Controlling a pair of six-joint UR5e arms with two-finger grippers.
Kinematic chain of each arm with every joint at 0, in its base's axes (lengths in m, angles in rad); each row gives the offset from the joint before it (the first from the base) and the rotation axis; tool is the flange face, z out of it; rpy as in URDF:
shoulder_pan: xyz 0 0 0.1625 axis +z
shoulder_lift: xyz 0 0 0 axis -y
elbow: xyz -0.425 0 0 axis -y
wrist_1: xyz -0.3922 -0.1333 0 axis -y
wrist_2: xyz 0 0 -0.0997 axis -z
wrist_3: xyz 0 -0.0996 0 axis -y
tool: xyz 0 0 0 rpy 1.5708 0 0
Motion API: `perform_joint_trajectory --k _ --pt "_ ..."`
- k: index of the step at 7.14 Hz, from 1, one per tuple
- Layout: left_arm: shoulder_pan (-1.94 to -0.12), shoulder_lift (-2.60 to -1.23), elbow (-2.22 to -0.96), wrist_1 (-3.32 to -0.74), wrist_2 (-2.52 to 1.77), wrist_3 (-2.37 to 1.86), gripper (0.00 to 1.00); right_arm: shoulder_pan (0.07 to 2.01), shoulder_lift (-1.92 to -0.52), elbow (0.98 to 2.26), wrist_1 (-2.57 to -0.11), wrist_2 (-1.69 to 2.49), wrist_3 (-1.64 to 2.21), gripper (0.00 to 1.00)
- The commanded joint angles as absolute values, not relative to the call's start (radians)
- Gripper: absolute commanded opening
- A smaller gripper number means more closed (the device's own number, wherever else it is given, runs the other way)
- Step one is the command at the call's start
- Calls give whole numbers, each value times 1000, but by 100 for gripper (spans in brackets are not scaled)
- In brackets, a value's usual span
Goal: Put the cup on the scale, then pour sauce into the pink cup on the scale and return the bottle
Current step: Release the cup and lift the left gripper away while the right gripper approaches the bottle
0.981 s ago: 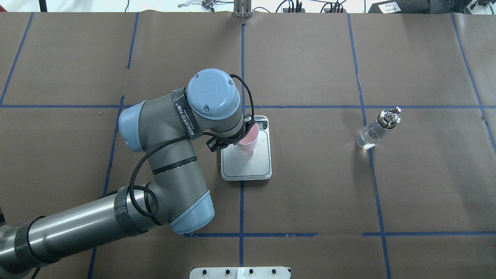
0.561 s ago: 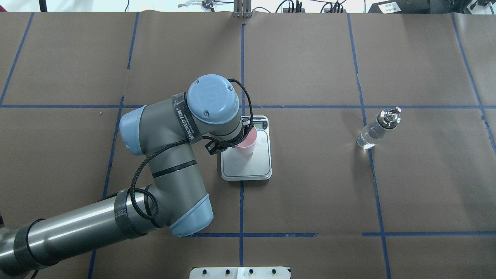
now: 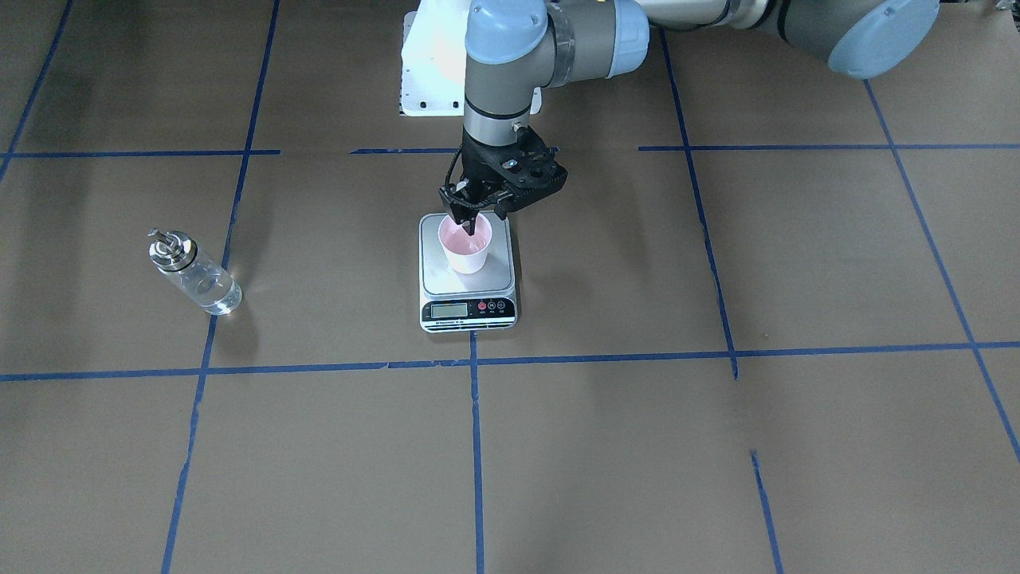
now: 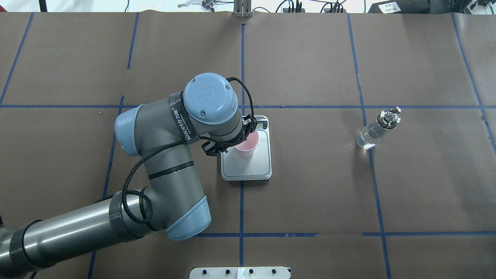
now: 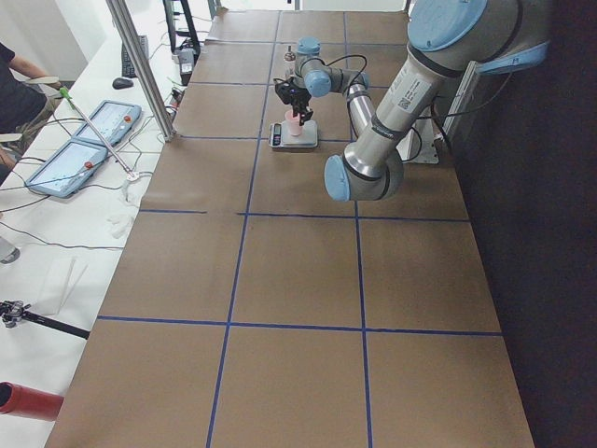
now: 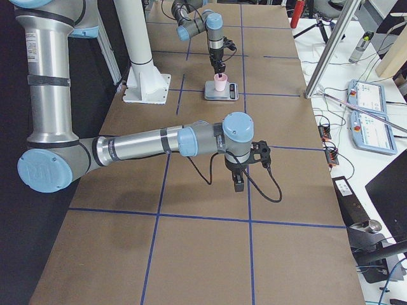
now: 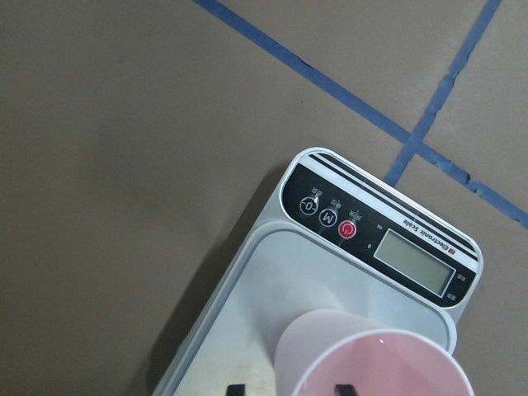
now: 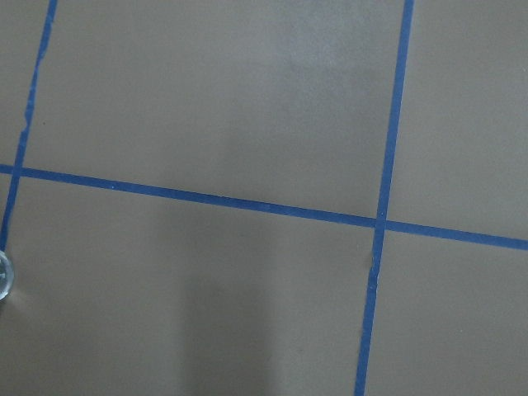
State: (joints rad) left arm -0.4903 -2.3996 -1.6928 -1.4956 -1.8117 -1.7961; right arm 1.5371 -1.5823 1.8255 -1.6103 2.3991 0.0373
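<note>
1. The first step looks all but done. The pink cup (image 3: 466, 249) stands upright on the steel plate of the kitchen scale (image 3: 498, 275), well within the plate's edges. Its base seems to rest flat rather than hang above the plate.
2. The left gripper (image 3: 476, 223) hangs directly over the cup with its tips straddling the rim. One tip is inside the pink interior and one is outside the whitish wall. The tips have slackened off the wall, though the left wrist view shows only two dark slivers at its bottom edge.
3. To finish this step, the gripper needs only to lift clear without tipping the cup.
4. The scale's display faces away from the robot, and its reading is too small to make out.
5. The glass bottle (image 3: 195, 275) stands upright on the brown paper, well apart from the scale on the robot's right side, with nothing touching it. The clear sauce (image 3: 209, 293) sits inside it, and the cup shows no liquid, so I judge that pouring has not begun.
6. The right gripper (image 6: 238, 181) hovers over bare paper, away from the bottle. Only the side view shows it, so I cannot tell whether its fingers are spread or pressed together.
7. Three steps remain: grasping the bottle, pouring into the cup, and returning the bottle. Most of the task lies ahead.
</note>
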Motion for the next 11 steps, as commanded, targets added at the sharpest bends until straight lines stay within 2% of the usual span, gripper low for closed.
perform_joint_trajectory --k 1,3,6,7,8,9,11 --pt "-506 -2375 -1884 -1355 -1819 -1688 100 1534 -1598 1966 -1676 2401 169 100" --pt "-596 -2292 -2004 -1333 -1890 -1579 100 1468 -1601 2209 -1886 2390 231 100" --pt "-713 -2183 -2139 -1261 -1911 -1390 100 1239 -1621 2402 -1796 2311 659 100" --pt "-745 -2136 -2176 -1258 -1913 -1309 100 1094 -1688 2408 -1585 2202 906 100" --pt "-785 -2094 -2198 -1253 -1913 -1242 100 908 -1823 2404 -1308 1999 1110 100" --pt "-808 -2047 -2222 -1253 -1913 -1186 100 761 -1879 2401 -1192 1830 1199 100" --pt "-865 -1947 -2258 -1253 -1917 -997 100 552 -1876 2379 -1183 1575 1241 100"
